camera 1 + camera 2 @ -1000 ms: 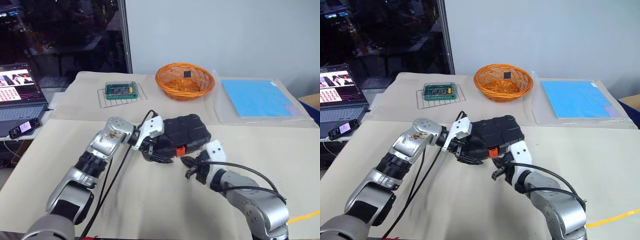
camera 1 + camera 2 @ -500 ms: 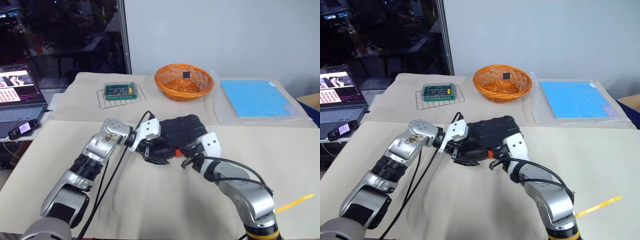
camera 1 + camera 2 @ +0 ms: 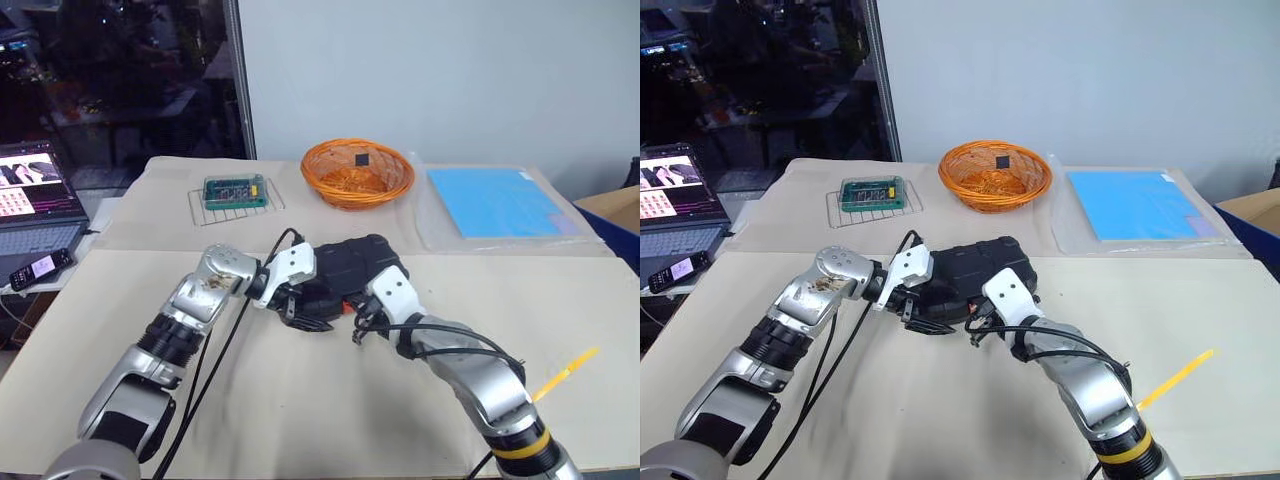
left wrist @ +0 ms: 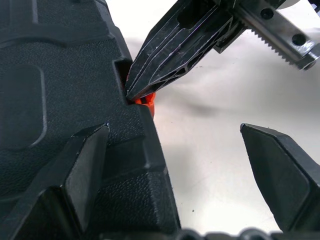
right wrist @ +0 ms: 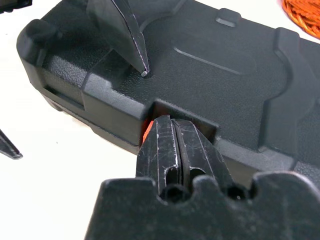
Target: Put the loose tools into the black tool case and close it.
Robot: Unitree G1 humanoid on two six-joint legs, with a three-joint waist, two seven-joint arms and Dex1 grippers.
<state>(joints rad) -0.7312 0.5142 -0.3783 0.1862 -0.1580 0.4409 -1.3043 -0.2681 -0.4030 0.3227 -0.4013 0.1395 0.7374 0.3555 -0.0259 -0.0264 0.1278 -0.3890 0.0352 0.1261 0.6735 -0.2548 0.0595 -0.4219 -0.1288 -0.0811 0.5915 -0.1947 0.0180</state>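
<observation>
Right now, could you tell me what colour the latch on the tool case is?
Orange, set into the black tool case; the latch shows best in the left wrist view.

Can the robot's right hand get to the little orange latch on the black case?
Probably yes. The shut right gripper already has its tip at the orange latch on the closed black tool case. The open left gripper straddles the case's edge alongside, not blocking it.

Left pincer (image 3: 312,312) spread wide — one finger (image 4: 82,172) on black tool case (image 3: 350,268). Right pincer (image 5: 176,150) closed tight, tips pressed at orange latch (image 4: 145,101) — both arms angled inward.
</observation>
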